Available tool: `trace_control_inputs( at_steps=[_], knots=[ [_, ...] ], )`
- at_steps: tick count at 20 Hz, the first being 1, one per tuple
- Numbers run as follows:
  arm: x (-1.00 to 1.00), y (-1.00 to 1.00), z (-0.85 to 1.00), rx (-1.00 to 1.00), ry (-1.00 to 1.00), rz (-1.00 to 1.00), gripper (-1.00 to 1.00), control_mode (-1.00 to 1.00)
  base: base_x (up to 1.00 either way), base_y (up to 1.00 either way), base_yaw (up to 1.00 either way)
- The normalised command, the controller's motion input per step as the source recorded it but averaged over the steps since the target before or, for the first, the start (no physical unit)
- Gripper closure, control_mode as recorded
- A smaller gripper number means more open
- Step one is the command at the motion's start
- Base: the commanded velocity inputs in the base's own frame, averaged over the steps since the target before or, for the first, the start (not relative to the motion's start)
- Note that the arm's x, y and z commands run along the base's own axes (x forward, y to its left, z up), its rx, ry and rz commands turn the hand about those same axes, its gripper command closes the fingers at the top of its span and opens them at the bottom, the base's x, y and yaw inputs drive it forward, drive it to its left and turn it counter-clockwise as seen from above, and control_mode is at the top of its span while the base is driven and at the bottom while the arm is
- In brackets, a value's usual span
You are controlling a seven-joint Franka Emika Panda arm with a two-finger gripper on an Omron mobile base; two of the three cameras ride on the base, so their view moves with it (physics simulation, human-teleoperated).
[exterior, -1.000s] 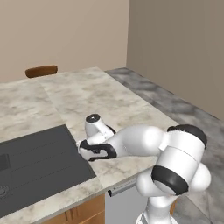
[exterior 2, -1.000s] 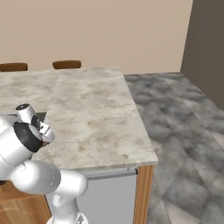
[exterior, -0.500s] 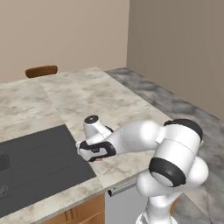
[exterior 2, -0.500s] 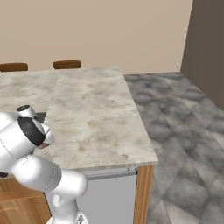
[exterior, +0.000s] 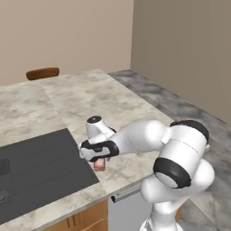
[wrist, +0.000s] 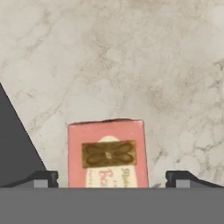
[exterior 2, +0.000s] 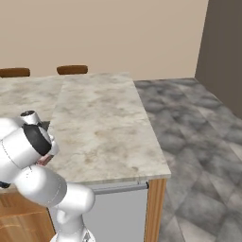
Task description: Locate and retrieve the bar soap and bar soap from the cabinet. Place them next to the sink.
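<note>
Your gripper (wrist: 112,180) hangs low over the marble counter (exterior: 113,108), right beside the dark sink's (exterior: 36,162) near corner. Its fingers (wrist: 43,179) stand spread wide, one on each side of the pink soap bar (wrist: 107,153) without touching it. The soap bar (exterior: 99,164) sits under the hand on the counter, just off the sink's edge, label side up.

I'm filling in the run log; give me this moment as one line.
stage: placing | gripper: jaws open, straddling pink bar soap | soap: on marble counter beside dark sink
</note>
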Motion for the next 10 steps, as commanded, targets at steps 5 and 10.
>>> trace_control_inputs(
  at_steps=[5,10],
  knots=[
    [-0.42,-0.24,0.64,0.04,0.06,-0.01,-1.00,-1.00,0.00,0.00,0.00],
    [-0.71,-0.40,0.58,-0.01,0.08,0.00,-1.00,-1.00,0.00,0.00,0.00]
  ],
)
